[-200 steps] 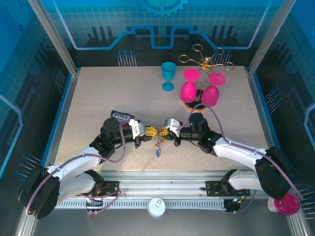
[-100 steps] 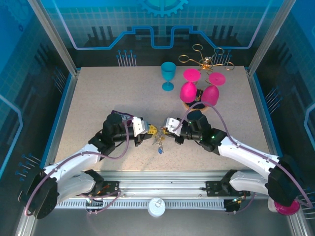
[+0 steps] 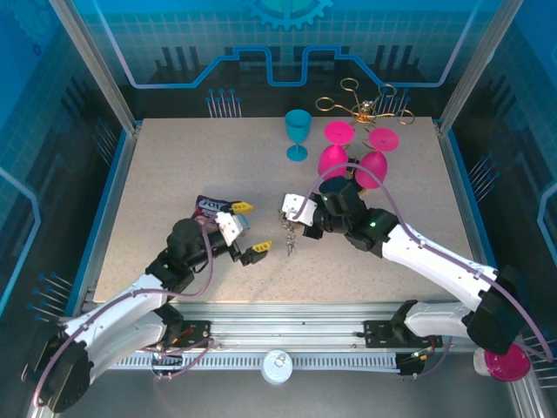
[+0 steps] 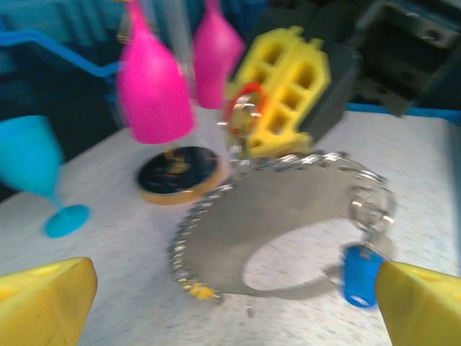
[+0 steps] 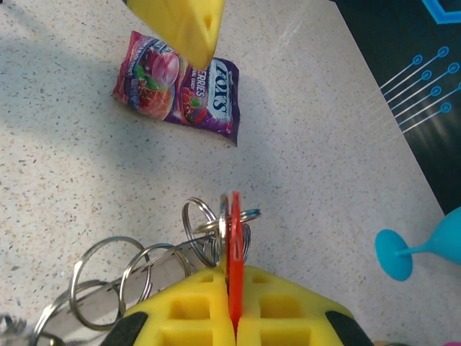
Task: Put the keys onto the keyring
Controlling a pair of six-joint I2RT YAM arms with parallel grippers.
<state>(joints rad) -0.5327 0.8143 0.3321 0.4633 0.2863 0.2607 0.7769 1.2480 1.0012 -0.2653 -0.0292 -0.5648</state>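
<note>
Jaws of the left gripper [image 3: 251, 230] stood spread wide and empty, just right of the sweet packet [image 3: 213, 205]. Further right of the packet, the right gripper [image 3: 291, 216] was pressed together on the head of the red key [image 5: 234, 238]. From that key's small rings hung the keyring [image 4: 194, 220], a chain-like loop with the blue key [image 4: 359, 277] at its far side; whether it touched the bench [image 3: 174, 165] could not be told.

To do this step well, the right gripper probably needed to hold steady so the loop stopped swinging. The left could then come in at a bare stretch of loop, away from the keys, closing only once the loop sat between its jaws.

Beyond the packet the speckled beige bench ran back to a teal goblet [image 3: 297, 131], pink goblets [image 3: 333, 161] and a gold wire rack [image 3: 361, 103], with a blue panelled wall [image 3: 278, 52] behind.
</note>
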